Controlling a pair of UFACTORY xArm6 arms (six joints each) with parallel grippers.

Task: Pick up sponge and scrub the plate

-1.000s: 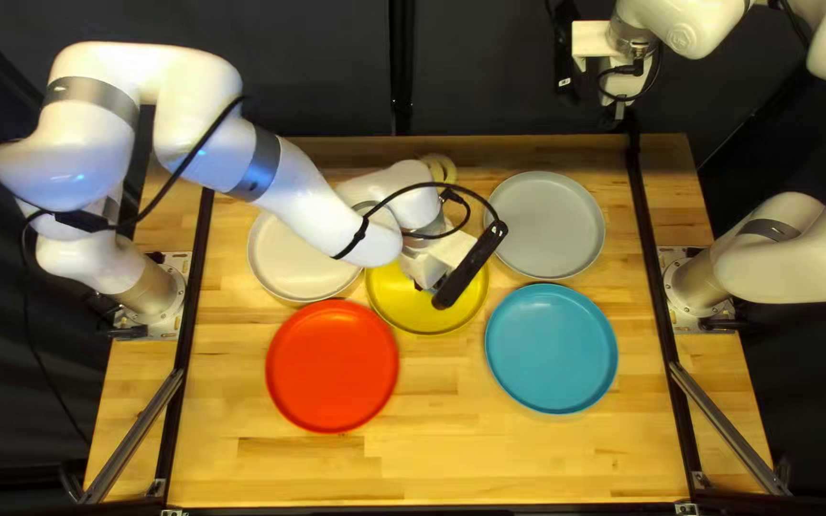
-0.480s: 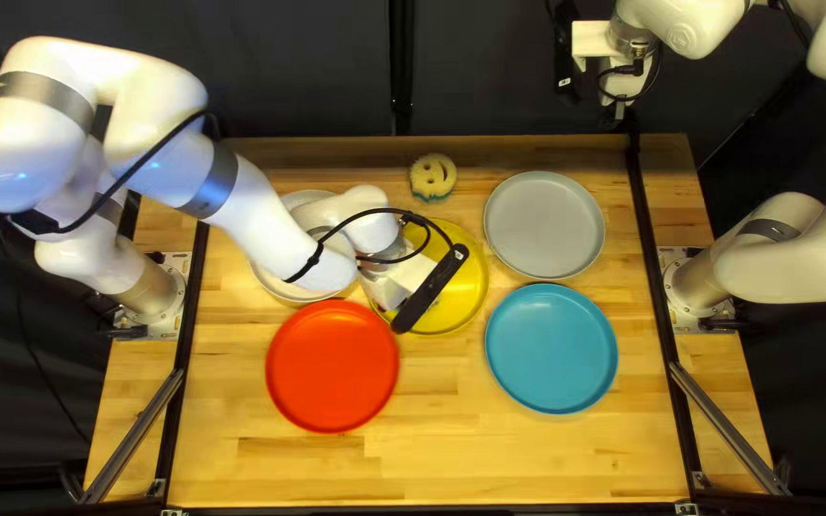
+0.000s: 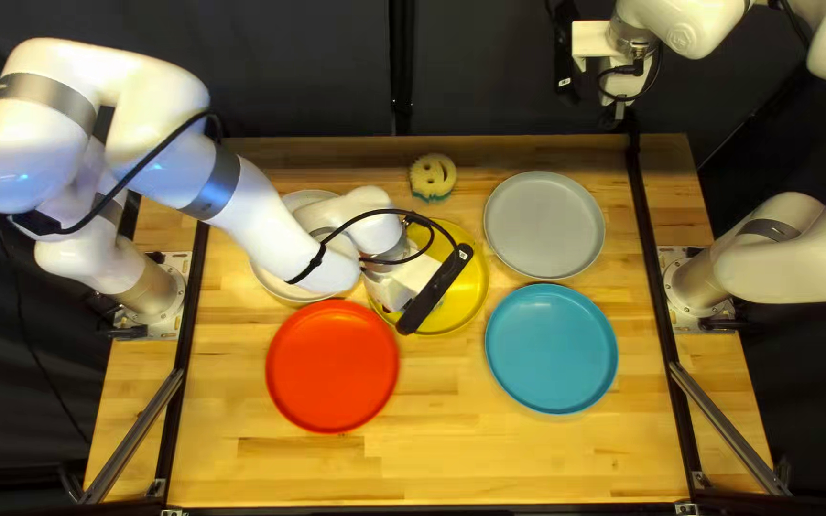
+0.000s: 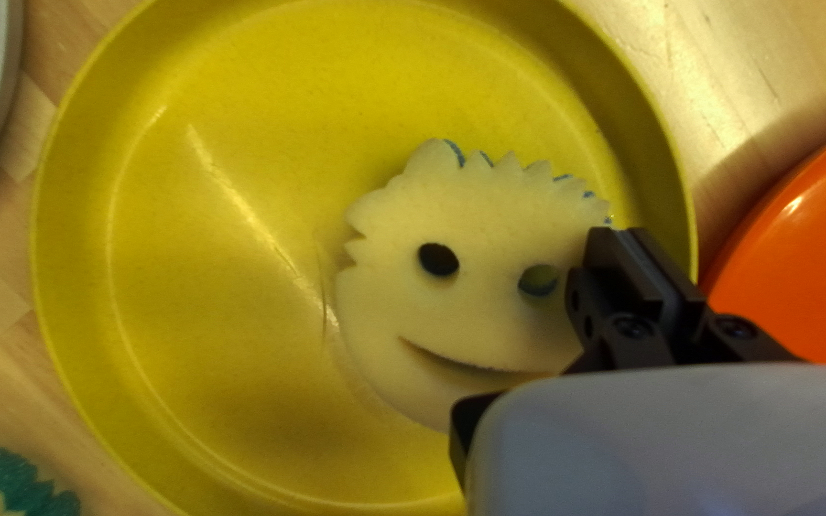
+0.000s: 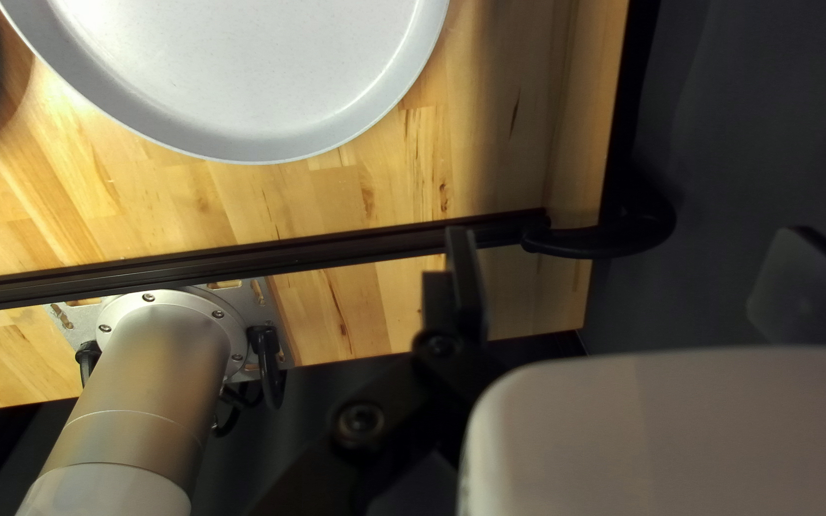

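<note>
Have the left gripper (image 3: 400, 289) over the yellow plate (image 3: 471, 298), clenched finger to finger, above one edge of the pale smiling sponge (image 4: 470, 315) lying flat inside that plate, but cannot tell whether touching it. See a second, teal-backed sponge (image 3: 432, 176) on the table (image 3: 528, 468) beyond the same plate, left of the grey plate (image 3: 545, 225). Hold the right gripper (image 3: 616, 118) released, fingers wide apart, near the table's far edge.
</note>
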